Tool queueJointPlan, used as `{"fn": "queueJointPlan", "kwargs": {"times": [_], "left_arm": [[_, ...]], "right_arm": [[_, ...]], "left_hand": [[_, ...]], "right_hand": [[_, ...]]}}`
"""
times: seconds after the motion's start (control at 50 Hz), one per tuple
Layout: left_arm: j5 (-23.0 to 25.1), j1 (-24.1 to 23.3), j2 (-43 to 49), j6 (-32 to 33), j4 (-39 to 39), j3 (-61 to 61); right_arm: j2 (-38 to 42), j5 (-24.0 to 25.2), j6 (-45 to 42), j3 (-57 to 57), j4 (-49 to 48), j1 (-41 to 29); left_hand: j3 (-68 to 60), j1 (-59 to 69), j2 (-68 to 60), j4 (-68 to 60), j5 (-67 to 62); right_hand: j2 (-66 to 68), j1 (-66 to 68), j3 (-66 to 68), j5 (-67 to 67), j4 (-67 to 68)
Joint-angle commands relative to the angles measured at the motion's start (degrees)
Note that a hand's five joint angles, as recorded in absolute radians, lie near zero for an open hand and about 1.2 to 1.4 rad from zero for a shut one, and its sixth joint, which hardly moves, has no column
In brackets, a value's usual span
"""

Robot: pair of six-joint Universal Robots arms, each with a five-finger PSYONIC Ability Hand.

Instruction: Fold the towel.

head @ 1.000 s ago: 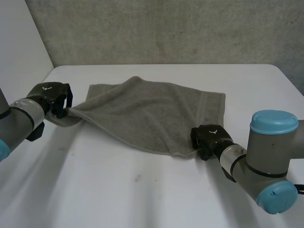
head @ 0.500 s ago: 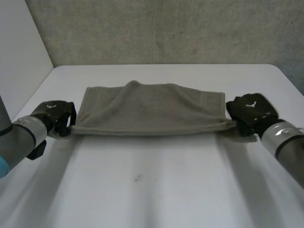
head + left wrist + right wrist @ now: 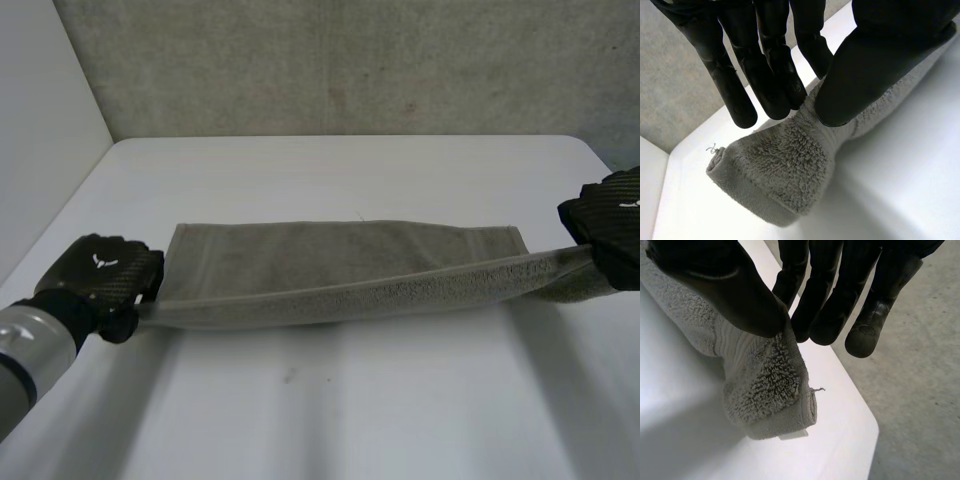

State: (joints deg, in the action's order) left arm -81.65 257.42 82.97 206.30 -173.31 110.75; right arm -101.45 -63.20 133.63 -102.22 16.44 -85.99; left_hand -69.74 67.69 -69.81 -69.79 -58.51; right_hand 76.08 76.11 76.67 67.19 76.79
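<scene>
The grey towel [image 3: 340, 265] lies stretched across the middle of the white surface [image 3: 350, 420], with its near edge raised taut. Toward the surface's left side, the left hand [image 3: 100, 280] pinches one near corner, fingers [image 3: 765, 80] clamped against the thumb. Toward its right side, the right hand [image 3: 612, 225] pinches the other corner the same way. The towel looks soft, thick-piled and light, and would likely sag mid-span, so the corners are the sound hold.

You're looking at a white table [image 3: 330, 170] with rounded far corners, set against a rough grey wall [image 3: 350, 60]; a plain white panel [image 3: 40, 120] stands along its left side
</scene>
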Motion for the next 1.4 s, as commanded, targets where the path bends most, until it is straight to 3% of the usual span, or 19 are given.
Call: {"fn": "queueJointPlan", "kwargs": {"times": [0.02,0.1,0.2,0.36,0.52,0.76,0.78,0.8,0.82,0.84,0.86,0.88,0.9,1.14,1.3,1.4], "left_arm": [[-0.18,-0.6,11.66,0.24,-3.96,-9.38],[-0.36,-1.66,18.54,-0.02,-4.4,-15.73],[-1.23,-4.55,32.49,-0.11,-4.14,-30.99],[-1.85,-4.91,46.82,-0.11,-3.97,-48.31],[-2.98,-5.0,57.99,0.06,-3.26,-61.33],[-5.63,-5.08,66.27,0.24,-1.59,-72.69],[-5.54,-5.08,66.62,0.24,-1.59,-72.95],[-5.54,-5.26,66.71,0.24,-1.59,-73.13],[-5.54,-5.26,66.71,0.24,-1.59,-73.13],[-5.71,-5.43,66.71,0.24,-1.77,-73.13],[-6.15,-5.87,66.71,0.24,-1.85,-73.21],[-6.16,-5.88,66.71,0.24,-1.86,-73.22],[-6.24,-6.14,66.53,0.24,-1.77,-73.22],[-6.16,-8.16,61.17,-0.11,0.96,-68.12],[-5.8,-7.55,49.75,-0.73,0.17,-51.33],[-5.54,-7.11,39.14,-1.78,-4.66,-37.21]], "right_arm": [[13.69,1.25,-0.57,6.84,-2.2,-0.4],[20.85,-0.96,-0.21,12.75,-2.37,-4.54],[34.7,-10.25,-0.13,27.48,-2.55,-12.61],[49.56,-13.96,0.92,42.78,-6.06,-16.22],[59.51,-19.32,2.68,54.3,-7.82,-18.16],[68.66,-21.97,2.07,66.63,-8.97,-19.04],[69.62,-22.31,2.07,68.02,-8.7,-19.13],[70.41,-22.67,1.98,69.08,-8.7,-19.21],[70.42,-22.67,1.98,69.09,-8.7,-19.21],[70.94,-23.02,1.98,69.96,-8.7,-19.48],[71.38,-23.46,1.98,70.58,-8.7,-19.74],[71.39,-23.46,1.98,70.58,-8.7,-19.74],[71.39,-23.72,1.98,71.02,-8.88,-20.09],[63.65,-23.55,4.97,66.63,-8.44,-20.18],[50.38,-22.23,9.98,47.64,-9.67,-19.13],[40.91,-17.67,10.33,30.19,-11.86,-17.55]], "left_hand": [[-10.26,12.31,-10.19,-10.21,-11.49],[-10.26,12.31,-10.19,-10.21,-11.49],[-10.26,12.31,-10.19,-10.21,-11.49],[-10.26,12.31,-10.19,-10.21,-11.49],[-10.26,12.31,-10.19,-10.21,-11.49],[-10.26,12.31,-10.19,-10.21,-11.49],[-10.26,12.31,-10.19,-10.21,-11.49],[-6.78,8.84,-6.72,-6.73,-8.01],[-6.75,8.8,-6.68,-6.7,-7.98],[9.41,-7.35,9.47,9.46,8.18],[31.88,-29.83,31.95,31.93,30.65],[32.11,-30.05,32.17,32.16,30.88],[55.42,-53.37,55.49,55.47,54.19],[59.74,-57.69,59.81,59.79,58.51],[59.7,-57.64,59.76,59.75,58.47],[59.74,-57.69,59.81,59.79,58.51]], "right_hand": [[3.92,3.89,3.33,2.81,3.21],[3.92,3.89,3.33,2.81,3.21],[3.92,3.89,3.33,2.81,3.21],[3.92,3.89,3.33,2.81,3.21],[3.92,3.89,3.33,2.81,3.21],[3.92,3.89,3.33,2.81,3.21],[-6.35,-6.38,-6.93,-7.46,-7.06],[-43.75,-43.79,-44.34,-44.86,-44.46],[-44.13,-44.16,-44.71,-45.24,-44.84],[-66.08,-66.11,-66.67,-67.19,-66.79],[-66.08,-66.11,-66.67,-67.19,-66.79],[-66.08,-66.11,-66.67,-67.19,-66.79],[-66.08,-66.11,-66.67,-67.19,-66.79],[-66.08,-66.11,-66.67,-67.19,-66.79],[-66.08,-66.11,-66.67,-67.19,-66.79],[-66.08,-66.11,-66.67,-67.19,-66.79]]}}
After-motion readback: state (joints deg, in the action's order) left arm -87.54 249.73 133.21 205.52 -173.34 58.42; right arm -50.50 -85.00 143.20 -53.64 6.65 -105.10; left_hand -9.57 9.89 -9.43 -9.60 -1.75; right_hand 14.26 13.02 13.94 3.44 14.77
